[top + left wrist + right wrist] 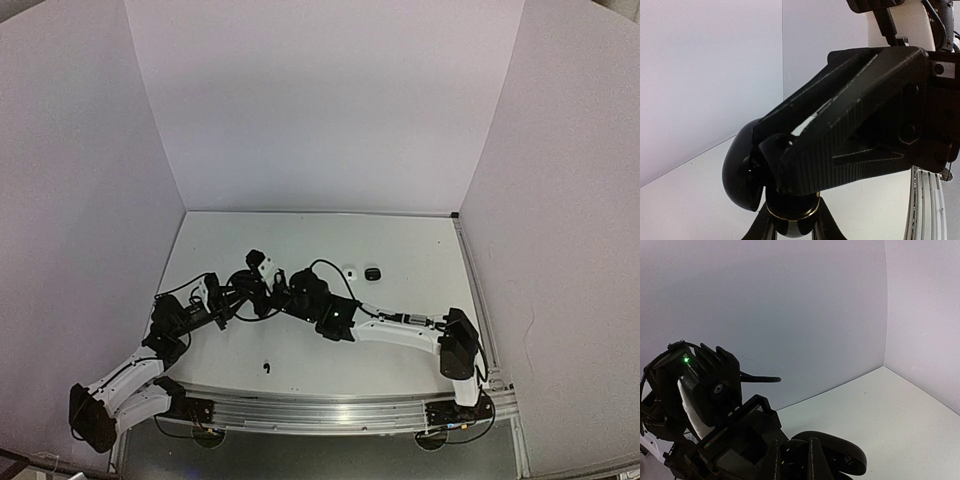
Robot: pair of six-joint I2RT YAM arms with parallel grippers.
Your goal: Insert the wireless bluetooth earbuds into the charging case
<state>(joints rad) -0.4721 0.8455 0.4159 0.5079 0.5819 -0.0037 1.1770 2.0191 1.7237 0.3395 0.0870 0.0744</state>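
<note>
Earbud (266, 367), one, loose; left end effector (792, 227) grips one black case (737, 175), right end effector (794, 460) closed.

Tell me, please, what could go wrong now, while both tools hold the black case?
1. The left tool and the right tool are both shut on the black charging case. If they pull unevenly, the case may twist or slip out.
2. A black earbud lies alone near the front rail, where it could easily be knocked off.
</note>
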